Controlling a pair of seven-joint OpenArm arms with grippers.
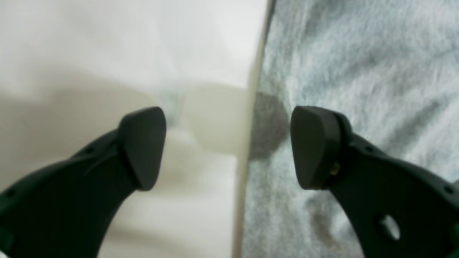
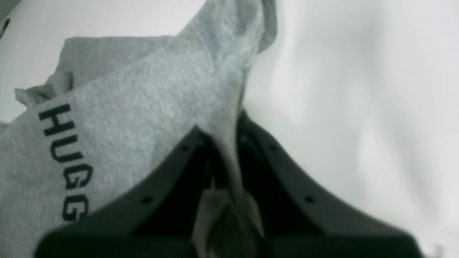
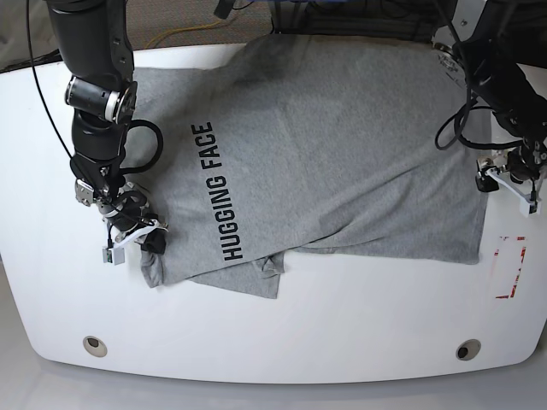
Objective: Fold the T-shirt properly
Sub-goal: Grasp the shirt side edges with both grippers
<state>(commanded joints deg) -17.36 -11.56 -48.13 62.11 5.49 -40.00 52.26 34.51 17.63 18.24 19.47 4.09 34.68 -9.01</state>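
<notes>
Spread flat across the white table [image 3: 282, 333], printed side up, lettering running sideways near the base view's left: the T-shirt [image 3: 342, 154]; near-side sleeve tucked under along the front edge, one flap poking out below the print. Clamped tight on a bunched fold of grey cloth at the shirt's left corner in the base view: the right gripper [image 2: 224, 161], fabric rising in a ridge between the closed jaws, "HUGG" readable just beside it. Spread wide and holding nothing: the left gripper [image 1: 227, 143], one finger over bare table, the other over fabric, straddling the hem edge at the base view's far right. Likely risks, judged from this: lifting with the right side alone, dragging the whole shirt across the table and skewing the fold line, since the other end is unpinned; closing the left gripper from this position and catching only a thin strip of hem, or nothing, so the corner slips out mid-lift; pulling on a bunched pinch rather than a flat one, carrying wrinkles into the fold; the tucked sleeve sliding further out and spoiling the outline.
</notes>
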